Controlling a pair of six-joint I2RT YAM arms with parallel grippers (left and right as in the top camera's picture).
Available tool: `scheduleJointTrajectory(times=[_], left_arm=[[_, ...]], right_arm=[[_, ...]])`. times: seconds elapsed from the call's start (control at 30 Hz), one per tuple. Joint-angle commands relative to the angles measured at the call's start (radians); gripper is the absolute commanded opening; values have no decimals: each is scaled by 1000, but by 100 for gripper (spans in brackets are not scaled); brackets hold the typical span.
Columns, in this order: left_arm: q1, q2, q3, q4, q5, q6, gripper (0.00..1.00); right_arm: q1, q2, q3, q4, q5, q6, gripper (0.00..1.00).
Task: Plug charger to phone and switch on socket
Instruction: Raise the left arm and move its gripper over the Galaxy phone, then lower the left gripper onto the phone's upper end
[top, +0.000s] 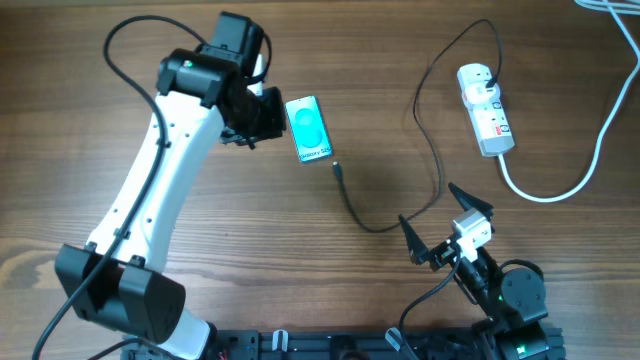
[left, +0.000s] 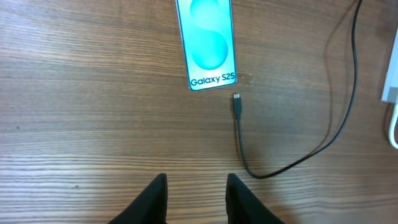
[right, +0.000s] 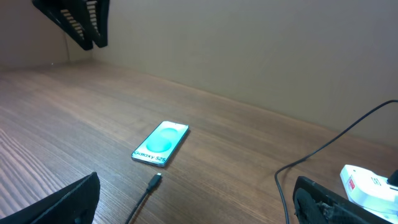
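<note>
While charger (left: 237, 127) lies unplugged, phone (left: 206, 43) glows.

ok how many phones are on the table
1. The phone lies flat, screen up, just ahead of the left gripper, the charger's plug loose by its Galaxy end. None else shows, though the left arm blocks some of the overhead view.

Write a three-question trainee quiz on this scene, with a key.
1. True or false: the charger plug tip is seated in the phone.
2. What does the left end effector hold? A) the charger cable B) the phone C) nothing
3. Fill in: the charger plug tip lies on the table just off the phone's end that reads ____.
Key: 1 false; 2 C; 3 Galaxy S25
</note>
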Motion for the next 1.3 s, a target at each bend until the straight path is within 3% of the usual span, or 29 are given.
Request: scheduleJointTrajectory(times=[0.0, 0.17, 0.3, 0.63, 0.77, 0.87, 0.9, 0.93, 0.97, 1.27], left_arm=[[-40, 30, -10, 22, -75, -85, 34], [-71, 39, -10, 84, -84, -88, 35], [-88, 39, -10, 123, -155, -162, 36], [-88, 78, -10, 194, -163, -170, 36], [-88, 137, -10, 235, -163, -170, 41], [-88, 177, -10, 254, -163, -169, 56], [-88, 186, -10, 259, -163, -169, 71], [-88, 196, -10, 263, -163, -169, 94], [-88, 201, -10, 267, -163, -169, 100], [-88, 300, -10, 295, -163, -169, 100]], right_arm=[[2, 0, -1, 4, 9, -6, 100], [2, 0, -1, 4, 9, -6, 100], [2, 0, -1, 4, 9, -6, 100], [2, 0, -1, 4, 9, -6, 100], [2, 0, -1, 4, 9, -6, 100], [2, 0, -1, 4, 10, -6, 100], [2, 0, -1, 4, 9, -6, 100], [2, 0, -1, 4, 9, -6, 100], [2, 0, -1, 4, 9, -6, 100], [2, 0, -1, 4, 9, -6, 100]])
